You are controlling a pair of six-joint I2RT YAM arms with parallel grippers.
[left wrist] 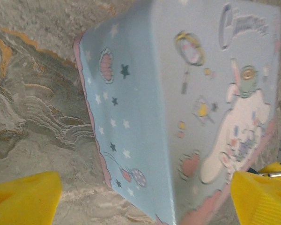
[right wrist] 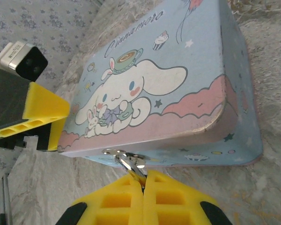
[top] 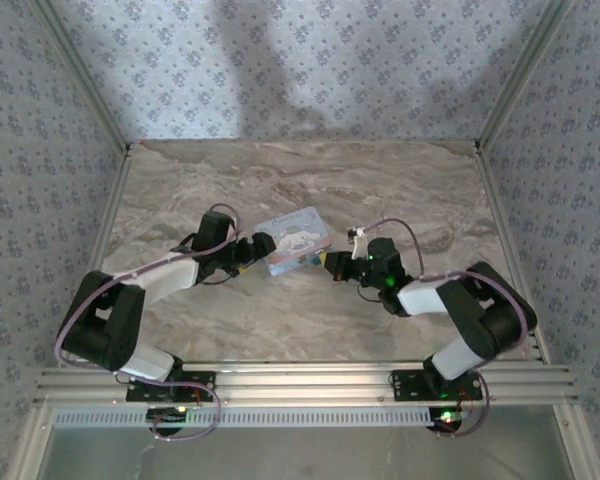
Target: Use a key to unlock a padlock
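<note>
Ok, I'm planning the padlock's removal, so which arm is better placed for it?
Right. The right gripper is shut on the padlock's silvery shackle at the cartoon tin's edge. The left gripper is open at the tin's other end, gripping nothing.

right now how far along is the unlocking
Done: the right hand is shut on the padlock's shackle, at the edge of the tin. In hand: the left hand stands open astride the tin's other end, not gripping. Left: taking the padlock off the latch; the turn looks done.
</note>
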